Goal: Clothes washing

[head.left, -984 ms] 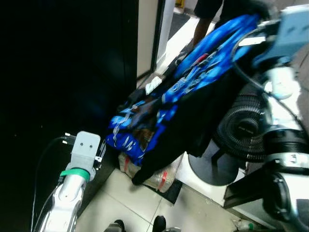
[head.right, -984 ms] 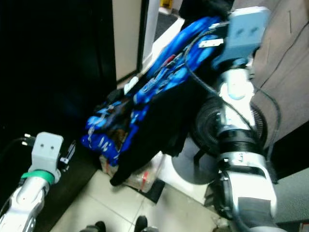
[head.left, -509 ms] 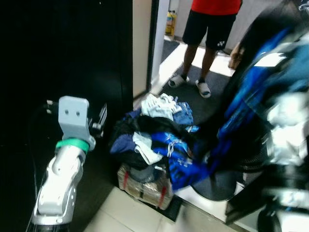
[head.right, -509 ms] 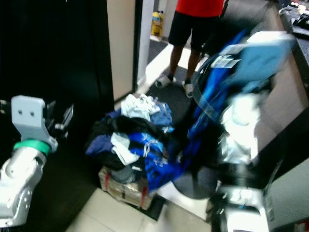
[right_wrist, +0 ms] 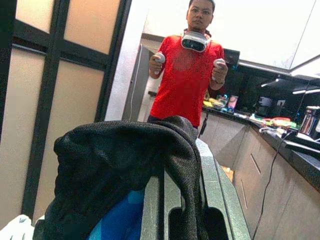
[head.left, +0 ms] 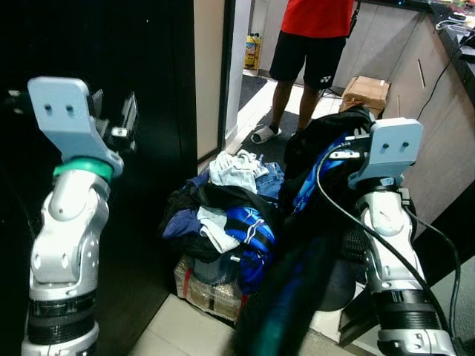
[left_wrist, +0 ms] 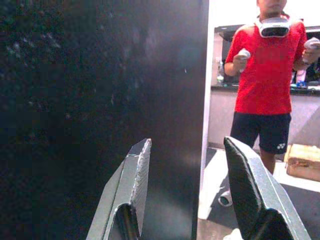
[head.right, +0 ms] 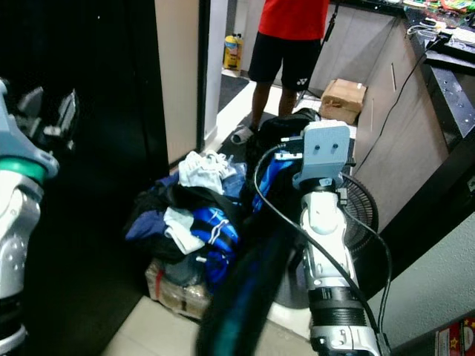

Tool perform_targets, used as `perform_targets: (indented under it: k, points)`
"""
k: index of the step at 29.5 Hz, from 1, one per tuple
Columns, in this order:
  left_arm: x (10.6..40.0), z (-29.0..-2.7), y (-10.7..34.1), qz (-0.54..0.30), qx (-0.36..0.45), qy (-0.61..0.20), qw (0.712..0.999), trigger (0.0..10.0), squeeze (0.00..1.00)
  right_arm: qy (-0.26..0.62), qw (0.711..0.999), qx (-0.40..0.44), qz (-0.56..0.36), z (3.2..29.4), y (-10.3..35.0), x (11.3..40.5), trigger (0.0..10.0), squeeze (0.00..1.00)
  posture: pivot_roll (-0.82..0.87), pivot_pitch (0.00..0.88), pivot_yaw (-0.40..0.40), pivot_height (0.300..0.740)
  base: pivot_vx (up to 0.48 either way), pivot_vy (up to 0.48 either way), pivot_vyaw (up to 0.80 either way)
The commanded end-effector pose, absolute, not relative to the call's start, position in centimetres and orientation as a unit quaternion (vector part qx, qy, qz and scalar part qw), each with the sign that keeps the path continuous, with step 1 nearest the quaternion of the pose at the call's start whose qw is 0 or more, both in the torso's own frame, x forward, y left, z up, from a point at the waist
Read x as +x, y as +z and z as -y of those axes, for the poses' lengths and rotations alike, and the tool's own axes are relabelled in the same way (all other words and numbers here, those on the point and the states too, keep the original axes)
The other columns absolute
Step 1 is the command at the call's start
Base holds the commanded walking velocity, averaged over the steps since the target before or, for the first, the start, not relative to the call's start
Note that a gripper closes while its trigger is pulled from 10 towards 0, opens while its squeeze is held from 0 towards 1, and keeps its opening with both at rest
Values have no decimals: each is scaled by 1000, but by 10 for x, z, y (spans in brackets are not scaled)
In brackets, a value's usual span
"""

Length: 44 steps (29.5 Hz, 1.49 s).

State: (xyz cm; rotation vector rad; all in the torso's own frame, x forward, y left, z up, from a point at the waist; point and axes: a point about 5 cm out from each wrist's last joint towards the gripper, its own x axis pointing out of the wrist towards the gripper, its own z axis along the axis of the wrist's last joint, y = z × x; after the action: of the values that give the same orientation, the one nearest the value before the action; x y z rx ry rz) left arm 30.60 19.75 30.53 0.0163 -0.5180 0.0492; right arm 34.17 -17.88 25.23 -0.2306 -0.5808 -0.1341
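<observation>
A black and blue garment (head.left: 291, 285) hangs from my right gripper (right_wrist: 183, 175), which is shut on it at chest height; black cloth (right_wrist: 117, 160) drapes over both fingers. The garment trails down, blurred, in front of my right arm (head.left: 386, 245). To its left a pile of clothes (head.left: 223, 211), blue, white and dark, lies heaped on a bundle (head.left: 210, 284) on the floor. My left gripper (left_wrist: 187, 145) is raised high at the left, open and holding nothing, in front of a black panel (left_wrist: 90, 90).
A person in a red shirt (head.left: 315, 18) with a headset and hand controllers stands in the doorway beyond the pile. A cardboard box (head.left: 365, 90) sits by grey cabinets (head.right: 378, 126). A floor fan (head.right: 361, 215) stands behind my right arm. Pale tile floor (head.left: 178, 334) lies below.
The camera has tilted up. The garment has come away from the pile and now hangs from my right gripper. My left arm has risen from low to high.
</observation>
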Motion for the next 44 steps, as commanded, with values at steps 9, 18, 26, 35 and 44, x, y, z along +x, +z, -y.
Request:
perform_targets:
  k: [9,18,26,35,44]
  points:
    - [306,-196,320,267,0,22,964,10000,0,-71,947,-70,306,181,269,338,10000,0,127,0,-12,740,0,0,-631]
    - [306,-193,326,274,9,13,962,10000,0,-59,945,-59,315,173,274,340,10000,0,135,0,-9,740,0,0,-800]
    - [305,-192,327,272,18,9,962,10000,0,-55,950,-42,305,170,269,340,10000,0,148,0,4,740,0,0,-800]
    - [306,-193,331,273,23,6,962,10000,0,-48,951,-31,305,163,267,341,10000,0,157,0,14,740,0,0,-800]
    - [308,-193,331,270,28,4,963,10000,0,-49,950,-21,307,161,269,343,10000,0,162,0,24,740,0,0,-800]
